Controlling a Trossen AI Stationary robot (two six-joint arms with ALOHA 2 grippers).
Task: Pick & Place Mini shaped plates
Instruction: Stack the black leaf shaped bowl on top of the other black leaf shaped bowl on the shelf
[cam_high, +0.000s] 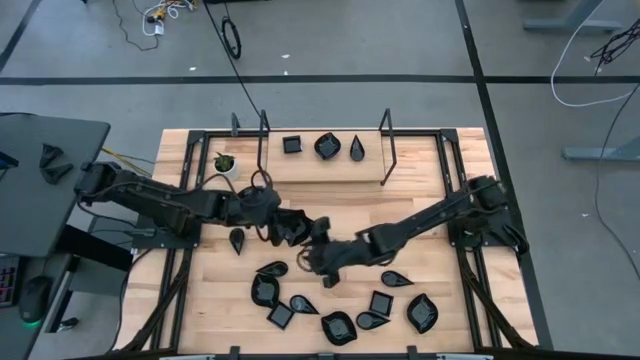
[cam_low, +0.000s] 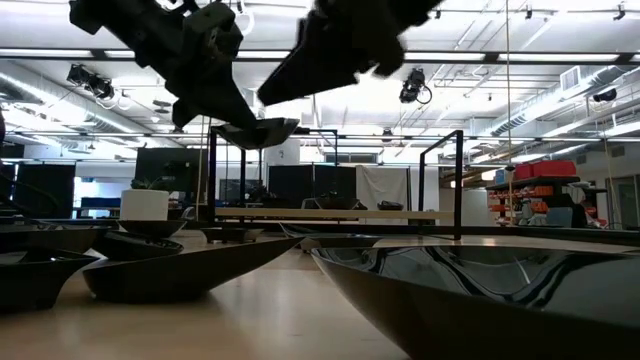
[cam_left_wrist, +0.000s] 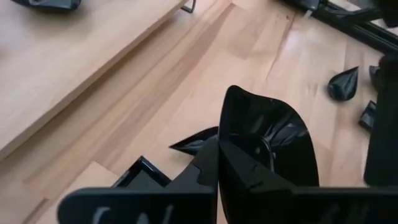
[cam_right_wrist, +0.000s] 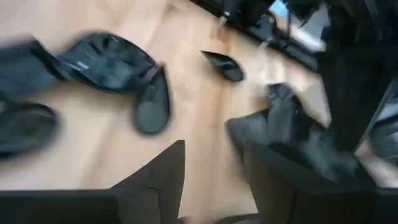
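**Left gripper lifts a plate clear of the table**

The left gripper (cam_high: 290, 226) is clenched on one mini shaped plate (cam_left_wrist: 267, 134), pinching its rim; in the low view the plate (cam_low: 255, 132) hangs well above the tabletop, roughly level. The right gripper (cam_high: 325, 262) hovers just beside it over the middle of the table (cam_high: 180, 150), jaws spread and holding nothing.

The step in hand looks like the carry: the pick is made, the place is not. Three plates (cam_high: 325, 146) already sit on the raised shelf (cam_high: 300, 170) at the far edge, so that is probably the destination. The remaining plates (cam_high: 340, 325) lie clustered at the near edge.

The next move likely calls for handing the plate over to the right gripper.
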